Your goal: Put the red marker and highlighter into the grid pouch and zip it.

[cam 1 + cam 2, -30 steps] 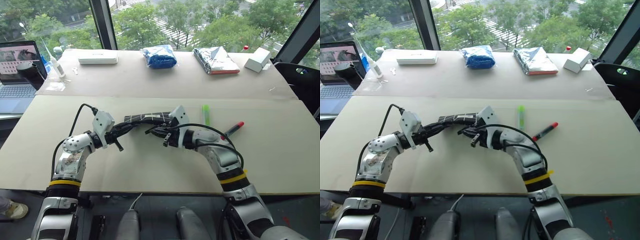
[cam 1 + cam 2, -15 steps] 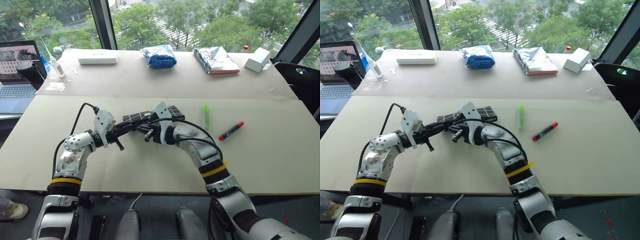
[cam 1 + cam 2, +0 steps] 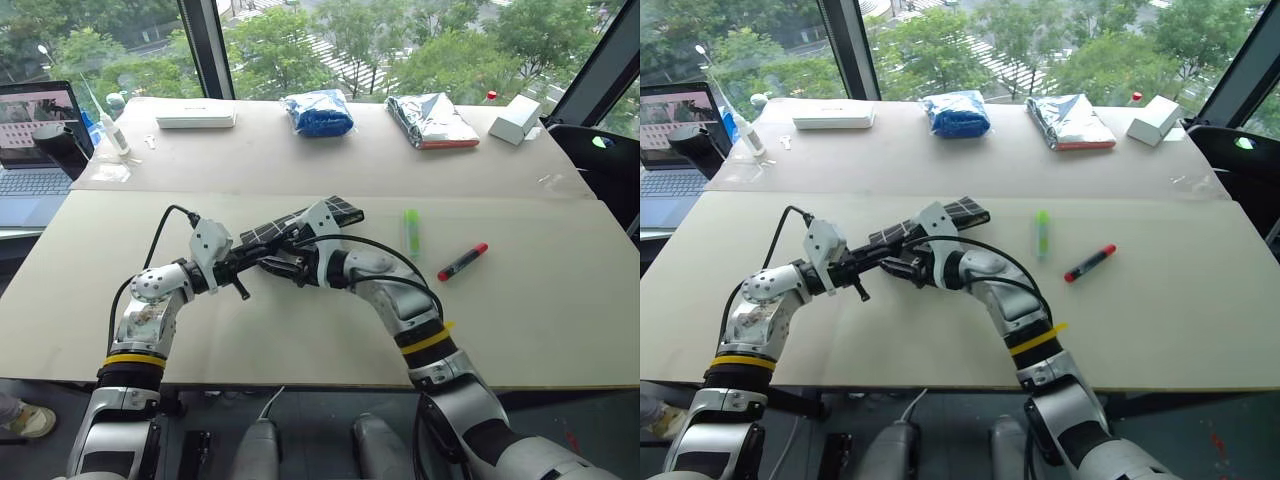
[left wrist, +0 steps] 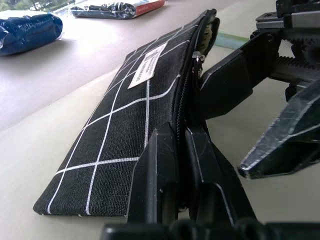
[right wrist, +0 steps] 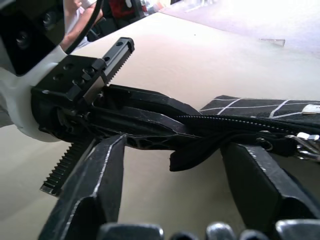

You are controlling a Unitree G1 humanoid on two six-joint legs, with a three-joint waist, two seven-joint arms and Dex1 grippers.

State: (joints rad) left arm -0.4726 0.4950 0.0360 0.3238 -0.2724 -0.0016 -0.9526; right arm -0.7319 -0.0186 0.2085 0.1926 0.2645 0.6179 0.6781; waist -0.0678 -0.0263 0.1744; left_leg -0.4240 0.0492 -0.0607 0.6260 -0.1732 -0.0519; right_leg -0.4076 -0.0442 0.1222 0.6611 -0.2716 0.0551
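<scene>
Tabletop (image 3: 300, 340) scene: grid pouch (image 4: 130, 125) had a white label (image 4: 146, 65), text unreadable. Left gripper (image 4: 180, 165) pinched its end, reaching level; right gripper (image 5: 170, 175) spread wide beside it.

We find the middle of the desk (image 3: 300, 340) crowded: the grid pouch (image 3: 300, 222), pinched at one end by the left gripper (image 4: 181, 150), is lifted with the right gripper (image 5: 170, 165) spread wide around its zipper edge. To the right, the highlighter (image 3: 411, 229) and the red marker (image 3: 461, 262) lie apart with bare desk around each. A blue bag (image 3: 318, 113) and silver packet (image 3: 432, 119) sit along the far edge.
</scene>
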